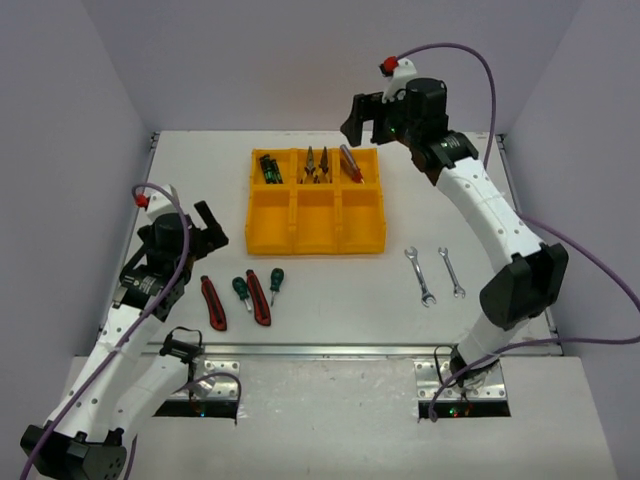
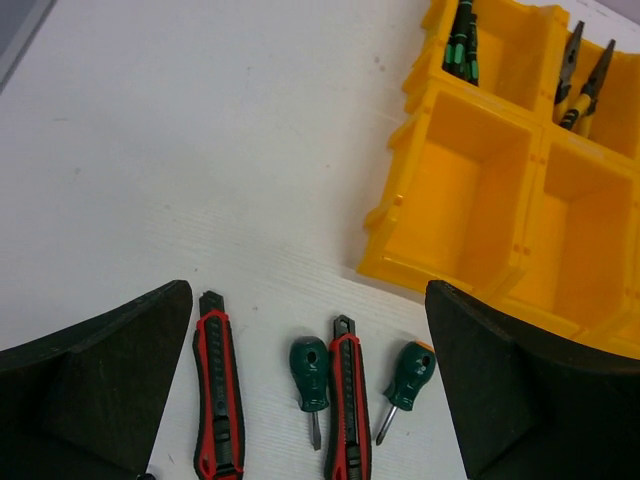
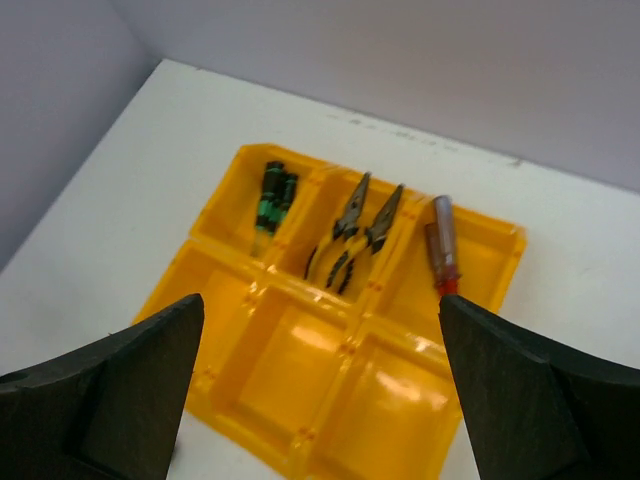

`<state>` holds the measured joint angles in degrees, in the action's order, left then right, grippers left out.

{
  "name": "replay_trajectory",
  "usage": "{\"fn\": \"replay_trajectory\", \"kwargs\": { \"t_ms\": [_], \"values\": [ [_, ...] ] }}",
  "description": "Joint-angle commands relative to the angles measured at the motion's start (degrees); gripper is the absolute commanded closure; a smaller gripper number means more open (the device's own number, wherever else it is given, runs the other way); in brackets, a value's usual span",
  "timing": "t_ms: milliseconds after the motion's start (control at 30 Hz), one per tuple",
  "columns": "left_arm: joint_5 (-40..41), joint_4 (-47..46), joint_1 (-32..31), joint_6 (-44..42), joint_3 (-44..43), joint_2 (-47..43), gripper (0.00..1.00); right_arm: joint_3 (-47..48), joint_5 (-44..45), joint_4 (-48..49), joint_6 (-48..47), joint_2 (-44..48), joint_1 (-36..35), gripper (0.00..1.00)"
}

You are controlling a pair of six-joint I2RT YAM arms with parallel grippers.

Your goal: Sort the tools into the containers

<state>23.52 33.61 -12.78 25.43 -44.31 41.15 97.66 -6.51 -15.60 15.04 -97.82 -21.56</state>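
Currently two knives (image 1: 214, 303), two screwdrivers (image 1: 241, 291), two wrenches (image 1: 420, 276) lie loose; left hand (image 2: 308, 290), right hand (image 3: 320, 300) both spread

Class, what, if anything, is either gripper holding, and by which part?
Nothing: the left gripper and the right gripper are both open and empty.

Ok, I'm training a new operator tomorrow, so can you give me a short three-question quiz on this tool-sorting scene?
1. True or false: the silver open-ended wrenches lie inside the bright yellow plastic six-compartment tray.
2. Which far-row compartment, seen from the top camera, holds the yellow-handled pliers? A left, B middle, C right.
3. How many red-and-black utility knives lie on the white table?

Key: 1 false, they lie on the table to the tray's right; 2 B; 3 two.
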Motion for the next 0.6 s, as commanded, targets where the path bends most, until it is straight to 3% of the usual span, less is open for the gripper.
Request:
{"fn": "replay_trajectory", "kwargs": {
  "t_ms": [0,67,133,267,367,567],
  "values": [
    [9.36,1.97,0.98,4.77,-3.18,-0.95,0.00,-5.12,9.65,-11.58,11.33,1.06,-10.35,0.01],
    [11.02,2.80,1.09,5.87,-3.44,-1.36,0.00,-8.78,20.17,-11.42,13.32,2.29,-16.42,0.01],
    [11.72,3.26,1.09,6.28,-3.56,-1.48,0.00,-12.96,23.96,-9.80,15.35,3.74,-22.52,0.01],
    [14.14,4.64,1.18,7.97,-4.01,-2.01,0.00,-21.83,27.49,-6.25,29.30,7.73,-30.88,0.01],
    [15.88,5.61,1.18,9.65,-4.11,-2.27,0.00,-27.41,31.08,-0.57,32.94,7.81,-35.96,0.01],
    [16.60,6.27,1.13,10.54,-4.38,-2.66,0.00,-16.62,39.13,-17.51,43.61,-4.01,-42.40,0.01]
  ]
}}
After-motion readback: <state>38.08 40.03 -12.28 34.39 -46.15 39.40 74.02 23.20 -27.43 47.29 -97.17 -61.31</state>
